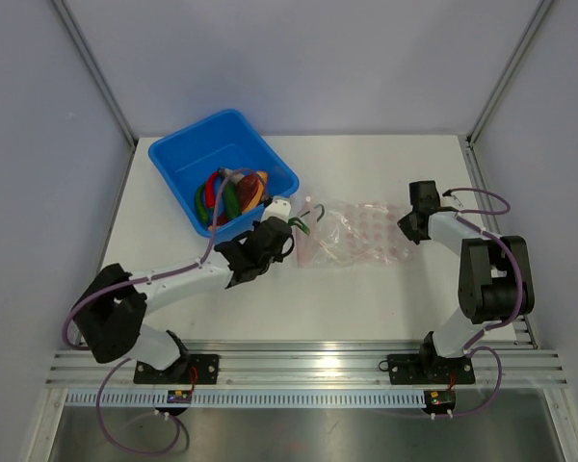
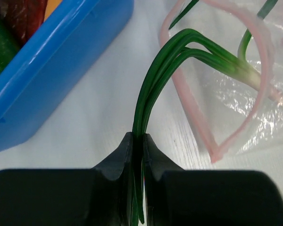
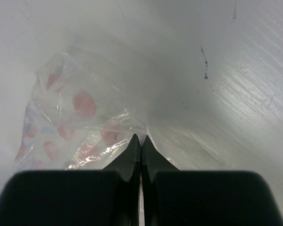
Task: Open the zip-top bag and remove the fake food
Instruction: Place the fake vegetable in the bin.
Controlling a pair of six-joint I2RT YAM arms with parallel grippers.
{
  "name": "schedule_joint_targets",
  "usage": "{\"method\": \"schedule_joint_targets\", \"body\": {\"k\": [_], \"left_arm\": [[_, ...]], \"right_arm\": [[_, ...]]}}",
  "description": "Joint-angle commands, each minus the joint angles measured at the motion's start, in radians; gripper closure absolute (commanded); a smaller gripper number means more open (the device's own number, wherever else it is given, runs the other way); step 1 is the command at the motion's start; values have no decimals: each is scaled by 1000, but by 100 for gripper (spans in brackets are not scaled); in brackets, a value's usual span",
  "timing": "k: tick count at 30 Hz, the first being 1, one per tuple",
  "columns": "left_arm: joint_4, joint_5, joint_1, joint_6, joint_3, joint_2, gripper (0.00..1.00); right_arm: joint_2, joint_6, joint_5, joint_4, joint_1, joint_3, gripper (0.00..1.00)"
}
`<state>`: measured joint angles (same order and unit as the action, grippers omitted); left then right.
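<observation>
Two arms meet at one zip-top bag [image 1: 356, 236], which lies flat on the white worktop [image 1: 366, 298] right of centre in the top view. The left pincer [image 1: 287, 234] is clenched on the dark leaves of a green onion toy [image 2: 165, 61]. In the left wrist view those leaves rise out of the shut jaws and bend toward the upper right. There the pale stalk end lies within the loop of the pinkish zip strip [image 2: 217, 153], which gapes open at the bag's mouth. How far the stalk reaches into the plastic cannot be told.

At the bag's opposite end, the right pincer [image 1: 411, 226] is pinched tight on the crinkled edge. In its wrist view the clear film with pink spots spreads to the left of the closed fingertips [image 3: 134, 146].

Most of the fake food [image 1: 233, 192], red, green and orange pieces, sits heaped in a blue tub [image 1: 270, 159] at the upper left of the top view, just beside the left pincer and apart from the bag.
</observation>
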<state>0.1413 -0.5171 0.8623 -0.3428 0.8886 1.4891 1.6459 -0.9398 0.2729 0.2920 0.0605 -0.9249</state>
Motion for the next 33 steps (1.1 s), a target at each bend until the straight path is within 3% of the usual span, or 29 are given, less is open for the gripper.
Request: {"method": "schedule_joint_targets", "body": {"k": [1, 7, 14, 21, 26, 33], "left_arm": [[90, 3, 1, -41, -40, -121, 100], [210, -24, 1, -61, -59, -295, 100], [319, -93, 3, -50, 19, -412, 100], [435, -139, 3, -1, 226, -383, 100], [538, -253, -2, 44, 416, -343, 100], [603, -311, -68, 123, 602, -282, 100]], "right_arm": [[-12, -10, 46, 15, -16, 1, 100], [-9, -10, 43, 12, -16, 3, 100], [3, -4, 28, 9, -16, -2, 100], [8, 6, 20, 9, -14, -3, 100], [9, 7, 8, 6, -14, -5, 100], [9, 10, 0, 1, -14, -3, 100]]}}
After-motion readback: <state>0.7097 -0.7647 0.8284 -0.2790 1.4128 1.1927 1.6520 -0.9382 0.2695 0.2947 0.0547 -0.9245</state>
